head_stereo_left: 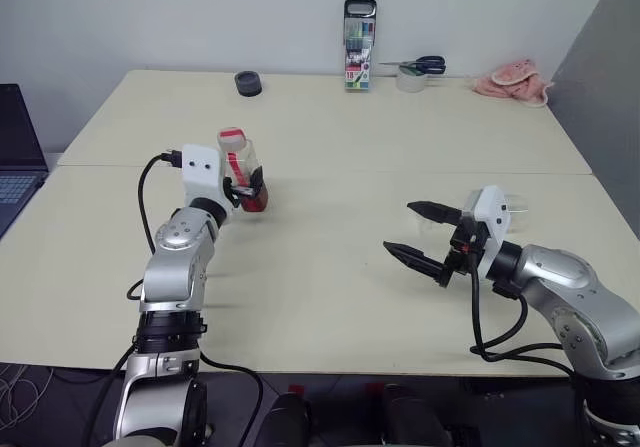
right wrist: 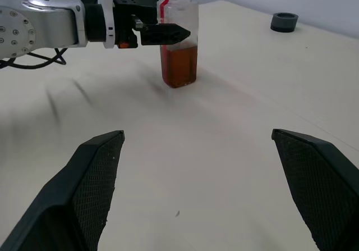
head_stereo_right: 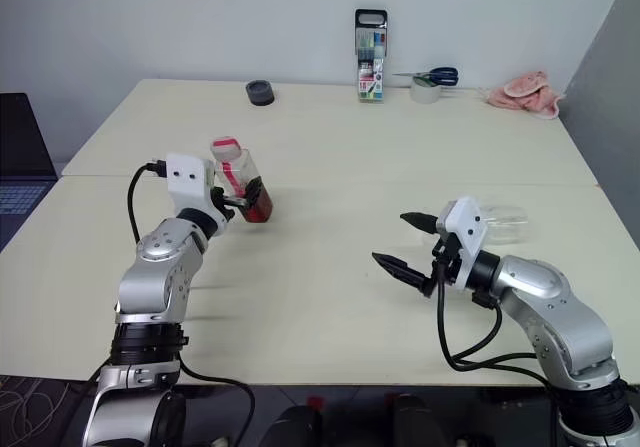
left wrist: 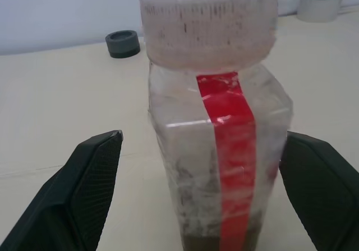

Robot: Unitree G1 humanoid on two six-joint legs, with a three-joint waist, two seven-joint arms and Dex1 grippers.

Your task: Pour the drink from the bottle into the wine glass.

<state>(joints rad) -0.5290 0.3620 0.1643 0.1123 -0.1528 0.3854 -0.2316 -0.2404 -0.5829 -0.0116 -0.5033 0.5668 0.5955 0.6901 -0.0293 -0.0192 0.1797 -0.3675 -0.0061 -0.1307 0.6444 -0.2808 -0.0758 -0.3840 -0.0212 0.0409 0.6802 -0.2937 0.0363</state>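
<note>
When you look down from the head, how far is the pouring? — colleague

Nothing is poured yet. The bottle point(head_stereo_left: 240, 172) stands upright on the left half of the table point(head_stereo_left: 330, 297), about midway between its near and far edges. My left gripper point(head_stereo_left: 255, 189) is level around it, one finger on each side. My right gripper point(head_stereo_left: 400, 228) hangs released above the table's right half, holding nothing. The wine glass point(head_stereo_right: 503, 223) is near the right edge, just behind my right wrist and partly hidden, so I cannot tell if it stands upright. I see no drink in it. — me

And from the left wrist? — colleague

The bottle is between my fingers point(left wrist: 84, 189), but there is a gap on the left side, so I judge that I do not grasp it yet. The cap point(left wrist: 208, 23) is on the bottle. — me

And from the right wrist? — colleague

My own two fingers stand wide apart over bare table. Across from them the drink point(right wrist: 178, 65) fills only the lower part of the bottle, and one finger of my left gripper passes in front of it. — me

So what is left? — colleague

Almost all, I think: to close on the bottle, take off the cap, bring the bottle to the glass and tilt it. — me
</note>
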